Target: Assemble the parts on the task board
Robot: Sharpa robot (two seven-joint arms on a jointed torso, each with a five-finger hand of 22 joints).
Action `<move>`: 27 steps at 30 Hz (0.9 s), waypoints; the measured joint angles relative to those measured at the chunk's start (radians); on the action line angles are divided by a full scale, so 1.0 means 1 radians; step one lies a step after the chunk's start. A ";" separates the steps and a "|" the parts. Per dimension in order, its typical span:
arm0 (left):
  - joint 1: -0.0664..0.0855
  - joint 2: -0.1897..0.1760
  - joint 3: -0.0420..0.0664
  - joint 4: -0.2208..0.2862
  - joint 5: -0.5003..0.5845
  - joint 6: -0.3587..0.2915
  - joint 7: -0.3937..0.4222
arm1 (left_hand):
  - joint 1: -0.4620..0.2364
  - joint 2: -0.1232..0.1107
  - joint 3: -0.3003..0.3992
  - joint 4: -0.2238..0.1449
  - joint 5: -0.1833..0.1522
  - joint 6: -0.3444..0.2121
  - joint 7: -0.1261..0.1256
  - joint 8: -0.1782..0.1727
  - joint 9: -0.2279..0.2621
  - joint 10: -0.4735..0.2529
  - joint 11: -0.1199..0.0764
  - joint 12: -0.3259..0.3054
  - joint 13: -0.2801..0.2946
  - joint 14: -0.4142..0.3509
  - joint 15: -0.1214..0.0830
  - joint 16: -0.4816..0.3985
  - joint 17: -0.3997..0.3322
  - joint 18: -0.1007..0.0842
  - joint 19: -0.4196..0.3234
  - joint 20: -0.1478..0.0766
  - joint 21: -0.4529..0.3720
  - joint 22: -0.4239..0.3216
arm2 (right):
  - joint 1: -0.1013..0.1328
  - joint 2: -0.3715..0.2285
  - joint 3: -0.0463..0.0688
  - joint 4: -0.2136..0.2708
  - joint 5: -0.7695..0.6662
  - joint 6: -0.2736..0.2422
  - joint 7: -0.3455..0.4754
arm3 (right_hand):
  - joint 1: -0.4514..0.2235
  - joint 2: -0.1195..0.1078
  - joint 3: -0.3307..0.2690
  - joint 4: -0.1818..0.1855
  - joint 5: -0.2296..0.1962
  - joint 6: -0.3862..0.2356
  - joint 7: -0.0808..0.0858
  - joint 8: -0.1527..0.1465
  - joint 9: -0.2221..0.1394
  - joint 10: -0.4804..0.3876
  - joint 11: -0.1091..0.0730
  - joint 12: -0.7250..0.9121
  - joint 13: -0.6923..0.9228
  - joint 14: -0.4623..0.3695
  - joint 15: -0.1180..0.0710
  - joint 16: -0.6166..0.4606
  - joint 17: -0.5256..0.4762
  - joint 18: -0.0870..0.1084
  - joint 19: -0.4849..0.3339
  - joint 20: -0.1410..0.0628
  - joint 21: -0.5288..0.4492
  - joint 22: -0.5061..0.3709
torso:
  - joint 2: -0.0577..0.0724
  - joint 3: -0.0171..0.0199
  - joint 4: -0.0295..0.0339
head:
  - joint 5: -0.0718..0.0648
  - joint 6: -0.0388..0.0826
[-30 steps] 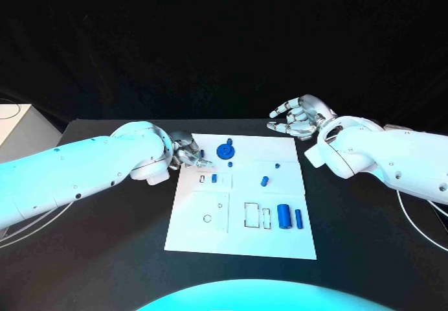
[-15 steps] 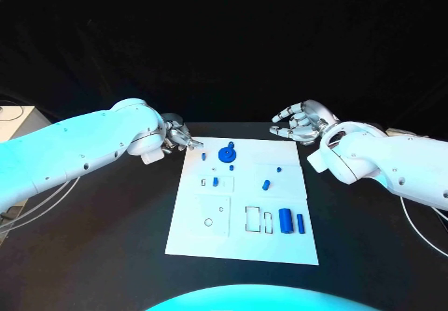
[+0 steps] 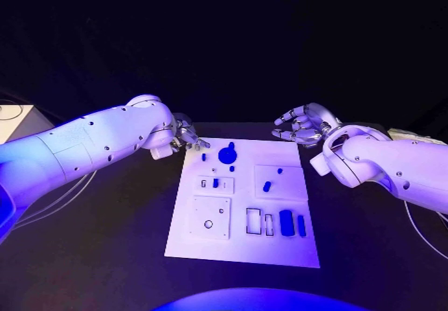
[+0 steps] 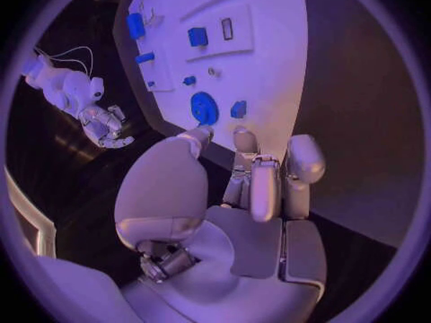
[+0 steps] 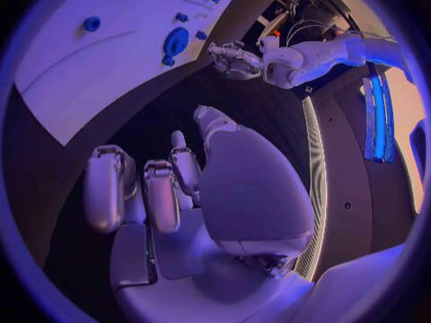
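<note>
A: Why is the left hand (image 3: pixel 184 140) parked by the task board's (image 3: pixel 238 249) far-left corner?
B: Empty, fingers loosely apart, probably eyeing the round blue part (image 3: pixel 227 155) on the board. The right hand (image 3: pixel 302 126), equally empty, waits off the far-right corner.

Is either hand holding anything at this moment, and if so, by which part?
Nothing is held. The left hand and right hand both hover at the white task board's far corners, fingers apart, empty.

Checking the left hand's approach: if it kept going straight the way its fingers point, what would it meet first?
Probably the task board by the small blue block, just below the left hand; height above it is unclear.
</note>
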 measured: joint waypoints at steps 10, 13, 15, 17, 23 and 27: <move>0.000 0.034 -0.005 -0.052 -0.016 0.035 0.000 | -0.004 0.004 -0.003 0.003 0.000 0.000 0.000 0.000 0.000 0.000 0.000 0.000 0.000 0.000 0.000 0.000 0.000 0.000 0.004 0.004 0.000 0.000 | 0.000 0.000 0.000 0.002 0.001 0.000 0.000 | 0.000 0.000 0.000 0.000 0.000 0.000 0.000 0.000 0.000 0.000 0.000 0.000 0.000 0.000 0.000 0.000 0.000 0.000 0.000 0.000 0.000 0.001 | 0.005 -0.0005 -0.0021 | 0.004 0.001; 0.000 0.039 -0.008 -0.061 -0.020 0.042 0.000 | -0.004 0.004 -0.003 0.003 0.000 0.000 0.000 0.000 0.000 0.000 0.000 0.000 0.000 0.000 0.000 0.000 0.000 0.000 0.004 0.004 0.000 0.000 | 0.001 0.000 0.000 0.002 0.001 0.000 0.000 | 0.000 0.000 0.000 0.000 0.000 0.000 0.000 0.000 0.000 0.000 0.000 0.000 0.000 0.000 0.000 0.000 0.001 0.000 0.000 0.000 0.000 0.001 | 0.005 -0.0005 -0.0021 | 0.004 0.001; 0.000 0.042 -0.010 -0.065 -0.023 0.046 0.000 | -0.004 0.004 -0.003 0.003 0.000 0.000 0.000 0.000 0.000 0.000 0.000 0.000 0.000 0.000 0.000 0.000 0.000 0.000 0.004 0.004 0.000 0.000 | 0.001 0.000 0.000 0.002 0.001 0.000 0.000 | 0.000 0.000 0.000 0.000 0.000 0.000 0.000 0.000 0.000 0.000 0.000 0.000 0.000 0.000 0.000 0.000 0.001 0.000 0.000 0.000 0.000 0.001 | 0.005 -0.0005 -0.0021 | 0.003 0.000; 0.000 0.044 -0.011 -0.067 -0.024 0.049 0.000 | -0.008 0.000 -0.003 0.003 0.000 0.000 0.000 0.000 -0.001 0.000 0.000 0.000 0.000 0.000 0.000 0.000 0.000 0.000 0.004 0.004 0.000 0.000 | 0.001 0.000 0.000 0.002 0.001 0.000 0.000 | 0.000 0.000 0.000 0.000 0.000 0.000 0.000 0.000 0.000 0.000 0.000 0.000 0.000 0.000 0.000 0.000 0.001 0.000 0.000 0.000 0.000 0.001 | 0.005 -0.0004 -0.0023 | 0.003 -0.001; 0.000 0.049 -0.015 -0.072 -0.028 0.060 0.000 | -0.008 0.000 -0.003 0.003 0.000 0.000 0.000 0.000 -0.001 0.000 0.000 0.000 0.000 0.000 0.000 0.000 0.000 0.000 0.004 0.004 0.000 0.001 | 0.001 0.000 0.000 0.002 0.001 0.000 0.000 | 0.000 0.000 0.000 0.000 0.000 0.000 0.000 0.000 0.000 0.000 0.000 0.000 0.000 0.000 0.000 0.000 0.001 0.000 0.000 0.000 0.000 0.001 | 0.005 -0.0002 -0.0027 | 0.003 -0.003; 0.000 0.051 -0.016 -0.074 -0.029 0.068 0.000 | -0.008 0.000 -0.003 0.003 0.000 0.000 0.000 0.000 -0.001 0.000 0.000 0.000 0.000 0.000 0.000 0.000 0.000 0.000 0.004 0.004 0.000 0.000 | 0.001 0.000 0.000 0.002 0.002 0.000 0.000 | 0.000 0.000 0.000 0.000 0.000 0.000 0.000 0.000 0.000 0.000 0.000 0.000 0.000 0.000 0.000 0.000 0.001 0.000 0.000 0.000 0.000 0.001 | 0.005 -0.0001 -0.0020 | 0.002 -0.003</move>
